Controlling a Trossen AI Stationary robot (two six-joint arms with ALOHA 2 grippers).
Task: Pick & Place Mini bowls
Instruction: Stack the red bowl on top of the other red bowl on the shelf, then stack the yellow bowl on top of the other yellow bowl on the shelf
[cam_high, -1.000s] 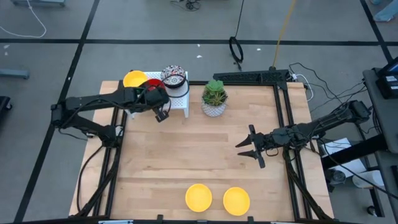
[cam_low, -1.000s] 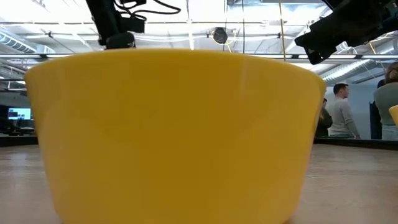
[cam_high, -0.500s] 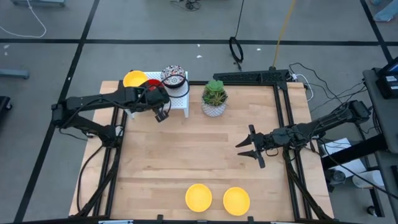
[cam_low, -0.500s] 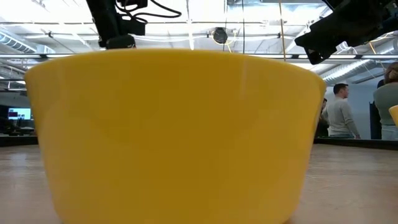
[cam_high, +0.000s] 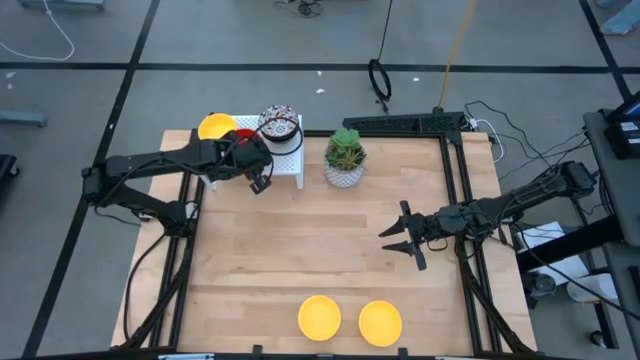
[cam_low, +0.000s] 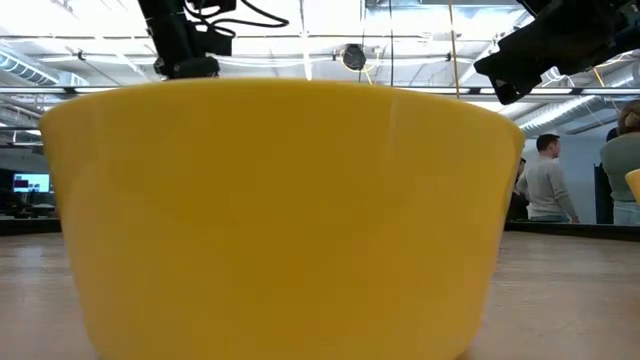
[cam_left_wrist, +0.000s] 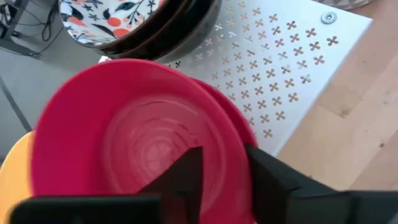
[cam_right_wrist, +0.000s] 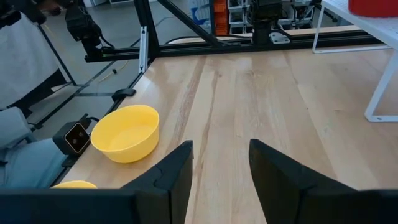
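1. Left tool (cam_left_wrist: 221, 177) sat at about 10 o'clock on the tabletop (cam_high: 300, 250), over the white perforated rack (cam_left_wrist: 280, 74); fingers straddled the rim of the top red bowl (cam_left_wrist: 124, 149), one inside and one outside, with a slim gap showing. Whether still pinching or just released: could not tell.
2. Just beyond, a second red bowl (cam_left_wrist: 233, 124) lay nested under the first, a yellow bowl (cam_high: 215, 127) next to them, and a stack topped by a floral bowl (cam_left_wrist: 106, 18) farther along the rack.
3. Right tool (cam_high: 400, 240) hung at about 3 o'clock above bare wood, fingers apart and holding nothing.
4. Left to do, probably: two yellow bowls (cam_high: 320, 316) (cam_high: 380, 322) side by side at 6 o'clock, near the front edge. One of them filled the low view almost wholly.
5. Done so far, by the look of it: the red pair, the yellow one and the floral stack on the rack. Judged past halfway.
6. Potted plant (cam_high: 345, 157) stood at 12 o'clock, apart from the bowls.
7. Against the earlier frames: both arms and every bowl in the same places from above; only the left tool's fingers seemed to have eased apart.
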